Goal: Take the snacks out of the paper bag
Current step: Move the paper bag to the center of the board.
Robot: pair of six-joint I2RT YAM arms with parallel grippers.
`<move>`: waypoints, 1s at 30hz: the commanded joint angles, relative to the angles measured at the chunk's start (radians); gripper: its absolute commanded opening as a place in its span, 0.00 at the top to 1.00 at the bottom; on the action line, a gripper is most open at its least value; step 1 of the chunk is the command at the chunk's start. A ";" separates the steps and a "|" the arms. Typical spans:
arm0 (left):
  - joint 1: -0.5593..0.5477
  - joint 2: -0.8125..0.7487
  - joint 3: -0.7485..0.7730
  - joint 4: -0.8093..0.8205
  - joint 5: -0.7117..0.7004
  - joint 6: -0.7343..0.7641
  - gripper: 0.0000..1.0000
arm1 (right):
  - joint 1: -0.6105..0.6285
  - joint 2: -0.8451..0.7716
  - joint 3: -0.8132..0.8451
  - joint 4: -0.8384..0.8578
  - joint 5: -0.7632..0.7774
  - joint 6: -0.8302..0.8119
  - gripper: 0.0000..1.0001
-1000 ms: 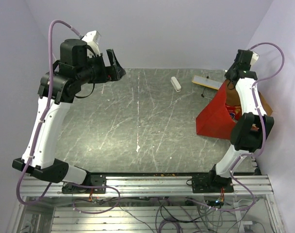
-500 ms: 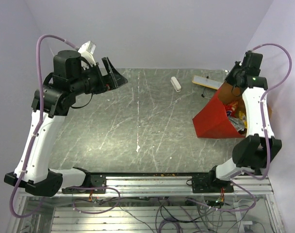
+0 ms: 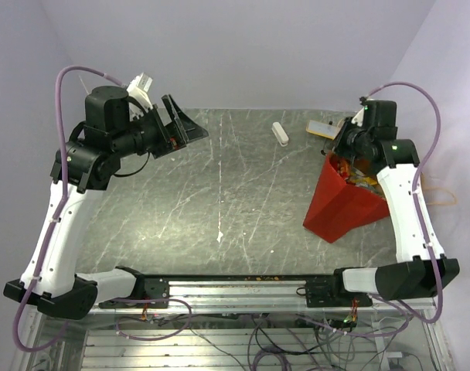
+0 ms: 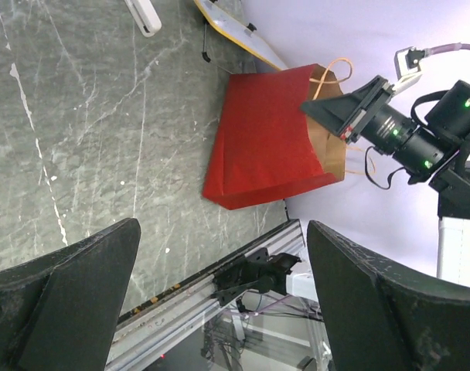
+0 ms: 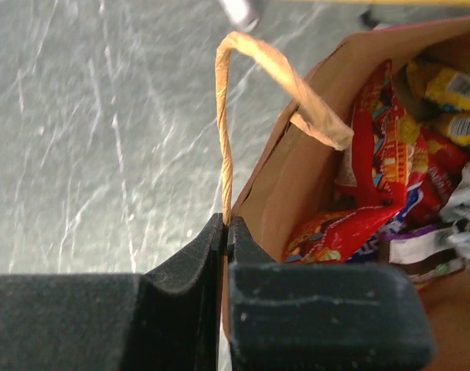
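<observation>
At far right, paper bag (image 3: pixel 343 205) opens upward.

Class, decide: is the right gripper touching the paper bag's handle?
Touching. The right wrist view shows the right gripper shut on the tan handle of the paper bag.

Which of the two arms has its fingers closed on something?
The right arm's fingers are shut, pinching the tan loop handle of the paper bag. The left arm's fingers stand wide apart with nothing between them.
</observation>
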 commanded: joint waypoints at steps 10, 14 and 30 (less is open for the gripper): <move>0.007 -0.100 -0.103 0.028 0.021 -0.079 0.02 | 0.336 -0.107 -0.115 -0.011 -0.209 0.141 1.00; 0.007 -0.129 -0.147 0.051 0.018 -0.112 0.02 | 0.513 -0.010 -0.028 0.044 -0.199 0.178 1.00; 0.007 -0.236 -0.416 0.279 0.187 -0.307 0.02 | 0.785 0.081 0.039 0.188 -0.090 0.230 0.61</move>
